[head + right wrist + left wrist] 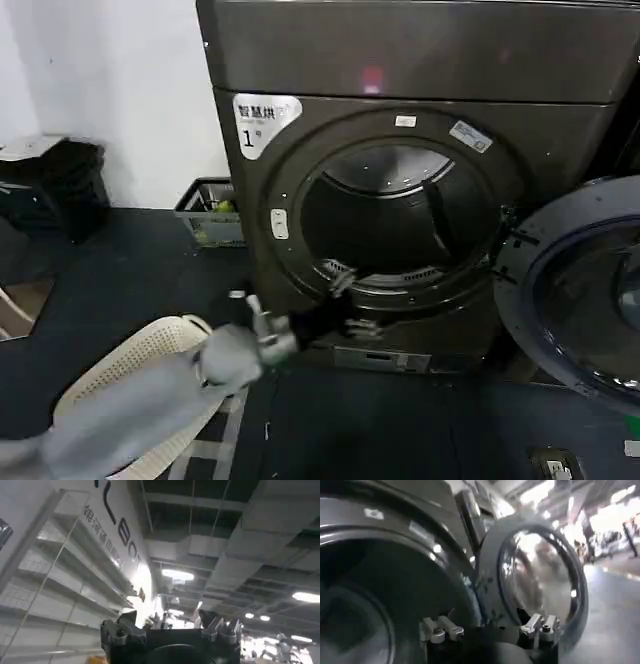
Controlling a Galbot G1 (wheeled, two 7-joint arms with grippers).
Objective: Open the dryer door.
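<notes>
dryer [560,130] w/ "1" sticker, drum mouth exposed | dryer door [585,295] swung wide open, hanging off dryer's right side, chrome rim + dark glass | left end effector [345,295] at drum mouth's lower lip, fingers [441,628] spread apart, gripping nothing | right end effector [170,630] aimed at ceiling, fingers apart, empty

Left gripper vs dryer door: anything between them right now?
Nothing is held. In the head view the left gripper sits open at the drum opening's lower rim; the dryer door is swung open beside the dryer, with bare front panel between.
</notes>
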